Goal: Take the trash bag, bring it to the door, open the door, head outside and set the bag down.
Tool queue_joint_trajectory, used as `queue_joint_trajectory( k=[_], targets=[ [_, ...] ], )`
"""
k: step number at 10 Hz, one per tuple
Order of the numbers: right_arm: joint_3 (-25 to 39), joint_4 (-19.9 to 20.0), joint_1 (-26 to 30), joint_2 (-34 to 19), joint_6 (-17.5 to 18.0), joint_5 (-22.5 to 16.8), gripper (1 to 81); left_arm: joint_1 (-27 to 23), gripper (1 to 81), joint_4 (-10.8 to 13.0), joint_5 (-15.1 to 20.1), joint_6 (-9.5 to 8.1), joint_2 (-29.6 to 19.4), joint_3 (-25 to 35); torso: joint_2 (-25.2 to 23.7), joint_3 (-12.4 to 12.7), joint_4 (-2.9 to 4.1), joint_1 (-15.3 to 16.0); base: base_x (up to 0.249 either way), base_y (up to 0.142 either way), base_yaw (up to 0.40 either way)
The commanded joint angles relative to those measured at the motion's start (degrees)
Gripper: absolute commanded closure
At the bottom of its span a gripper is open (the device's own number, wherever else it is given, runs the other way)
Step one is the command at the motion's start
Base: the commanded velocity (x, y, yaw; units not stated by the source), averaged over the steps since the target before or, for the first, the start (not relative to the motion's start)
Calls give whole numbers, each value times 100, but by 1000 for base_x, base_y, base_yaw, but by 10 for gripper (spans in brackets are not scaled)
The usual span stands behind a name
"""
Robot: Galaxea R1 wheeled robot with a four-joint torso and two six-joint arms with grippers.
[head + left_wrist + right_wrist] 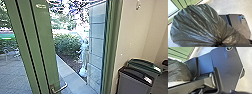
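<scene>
Bulging: trash bag [196, 23] | neck [218, 42]: unclear | green door [43, 40]: top cropped

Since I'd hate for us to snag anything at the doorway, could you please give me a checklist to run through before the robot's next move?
1. Bag gathered at its neck: ok.
2. Bag untorn: ok on the side in sight; cannot tell for the rest.
3. Grip on the neck secure: cannot tell.
4. Handle in the head view: ok.
5. Door open far enough to pass: cannot tell; the path beyond might be seen through glass.
6. Bins off to the handle's right: ok.
</scene>
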Motion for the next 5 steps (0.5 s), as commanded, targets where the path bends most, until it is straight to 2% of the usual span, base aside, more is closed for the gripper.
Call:
queue_joint_trajectory(
  k=[1, 3, 5],
  targets=[
    [451, -16, 184, -177, -53, -279, 10, -280, 811, 45, 273, 68, -157, 259, 0, 0, 0, 0, 0, 0, 248],
    [935, -25, 183, -442, -62, -279, 10, -271, 811, 45, 265, 69, -394, 665, 0, 0, 0, 0, 0, 0, 263],
    [1182, -16, 183, -591, -62, -279, 10, -201, 811, 79, 106, 69, -473, 745, 0, 0, 0, -2, 0, 0, 305]
  ],
)
